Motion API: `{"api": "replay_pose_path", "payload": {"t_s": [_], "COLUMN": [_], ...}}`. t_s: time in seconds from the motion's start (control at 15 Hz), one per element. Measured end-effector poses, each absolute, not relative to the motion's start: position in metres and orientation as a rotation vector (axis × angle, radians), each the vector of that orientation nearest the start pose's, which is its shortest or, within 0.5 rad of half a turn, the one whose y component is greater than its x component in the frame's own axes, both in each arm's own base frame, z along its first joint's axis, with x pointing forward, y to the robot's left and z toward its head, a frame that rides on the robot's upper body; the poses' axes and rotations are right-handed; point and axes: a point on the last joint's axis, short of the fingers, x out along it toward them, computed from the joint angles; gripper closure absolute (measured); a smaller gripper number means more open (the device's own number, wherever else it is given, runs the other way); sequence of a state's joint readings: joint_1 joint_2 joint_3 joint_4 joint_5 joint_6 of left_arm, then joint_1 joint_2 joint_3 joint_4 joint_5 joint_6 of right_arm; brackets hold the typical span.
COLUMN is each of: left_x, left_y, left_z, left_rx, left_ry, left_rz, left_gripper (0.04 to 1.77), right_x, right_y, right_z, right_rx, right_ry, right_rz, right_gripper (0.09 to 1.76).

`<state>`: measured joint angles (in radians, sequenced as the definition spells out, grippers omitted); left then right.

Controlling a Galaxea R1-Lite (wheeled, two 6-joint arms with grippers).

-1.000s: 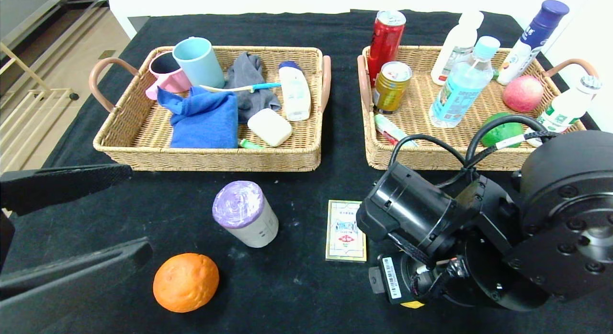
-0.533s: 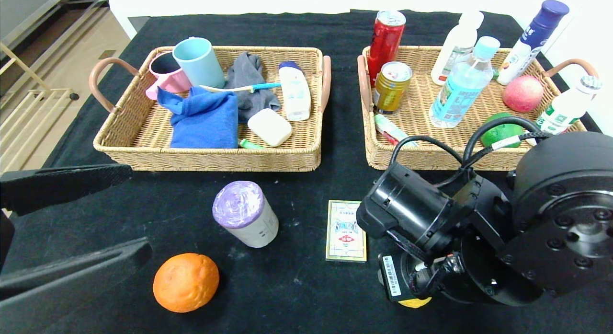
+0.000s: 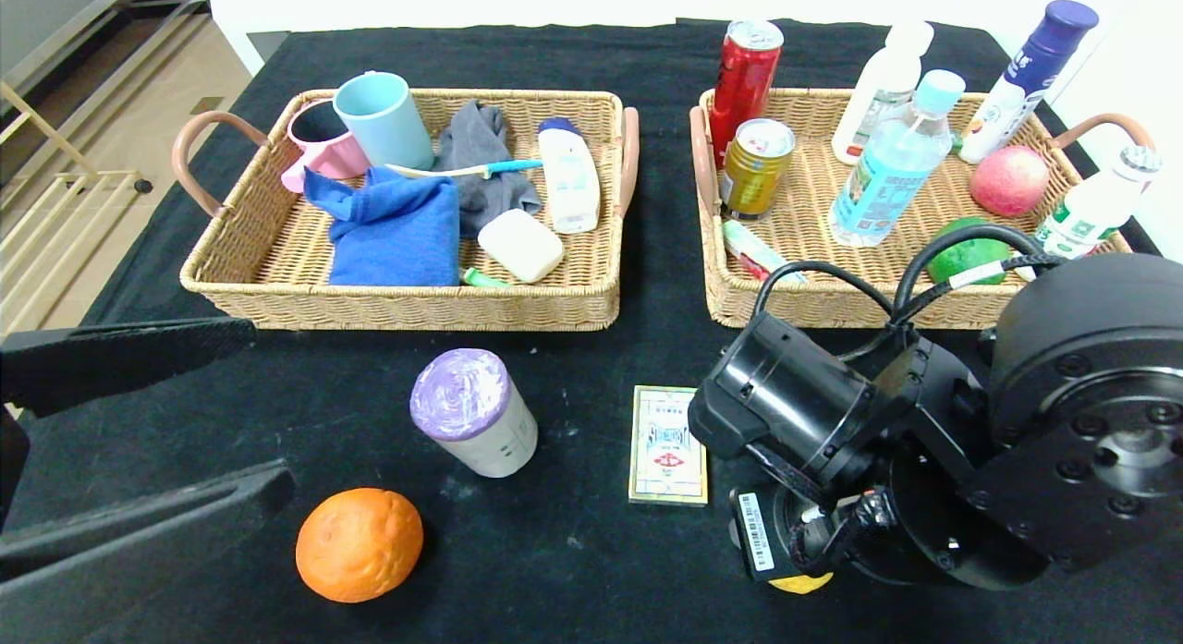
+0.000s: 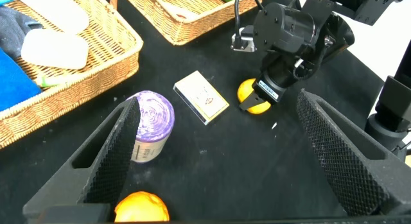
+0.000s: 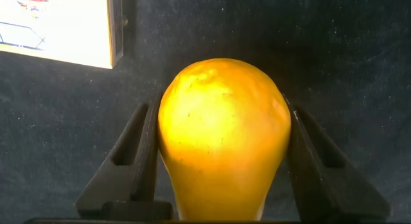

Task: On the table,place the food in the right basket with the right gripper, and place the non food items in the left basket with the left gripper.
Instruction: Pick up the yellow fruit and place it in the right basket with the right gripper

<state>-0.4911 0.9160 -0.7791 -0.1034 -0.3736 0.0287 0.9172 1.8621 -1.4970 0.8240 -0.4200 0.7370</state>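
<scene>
Yellow pear-shaped fruit (image 5: 223, 137) sits on the table (image 3: 573, 570), squarely between the two fingers of the right gripper (image 5: 221, 163). Both fingers press flat against its widest part, one each side: closed onto the fruit, though it is not yet lifted off the cloth.

Handling, as I judge it: skin smooth and glossy, so likely slippery; body rounded and tapering, so a grip off the widest belly could squirt it out. Looks light and firm. The belly hold it has now seems the right spot.

Just beside the gripper lies the small card box (image 3: 667, 444), apart from the fruit. Farther off on that side stands the purple-topped roll (image 3: 471, 411), then the orange (image 3: 359, 544).

Beyond the gripper, the right basket (image 3: 730, 302) holds cans, bottles and fruit. The left basket (image 3: 407, 304) sits beside it.

Left gripper (image 4: 212, 153) hangs well apart from the work, fingers spread wide, holding nothing.
</scene>
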Motion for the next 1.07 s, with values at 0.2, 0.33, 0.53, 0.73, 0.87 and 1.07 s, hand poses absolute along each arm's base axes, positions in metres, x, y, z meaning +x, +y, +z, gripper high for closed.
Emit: {"api": "replay_pose_path", "payload": {"t_s": [0.2,0.33,0.53,0.73,0.87,1.07], "left_x": [0.086,0.086,0.086,0.085,0.084,0.084], "left_y": [-0.055,-0.055,-0.055,-0.055,-0.054,-0.054], "left_z": [0.285,0.285,0.285,0.285,0.285,0.285], "left_rx": [0.03,0.03,0.038,0.045,0.044,0.044], "left_ry": [0.029,0.027,0.02,0.014,0.011,0.012], "left_rz": [-0.865,-0.865,-0.865,-0.867,-0.867,-0.867], "left_gripper": [0.05,0.05,0.05,0.05,0.05,0.05], "right_x": [0.197,0.197,0.196,0.189,0.184,0.182], "right_y": [0.244,0.244,0.244,0.241,0.236,0.225], "right_z": [0.202,0.203,0.205,0.215,0.224,0.239], "right_rx": [-0.074,-0.072,-0.072,-0.083,-0.081,-0.064], "right_ry": [1.009,1.008,1.005,0.963,0.928,0.885], "right_rz": [0.069,0.07,0.075,0.083,0.088,0.092], "right_gripper": [0.67,0.67,0.67,0.67,0.68,0.68]}}
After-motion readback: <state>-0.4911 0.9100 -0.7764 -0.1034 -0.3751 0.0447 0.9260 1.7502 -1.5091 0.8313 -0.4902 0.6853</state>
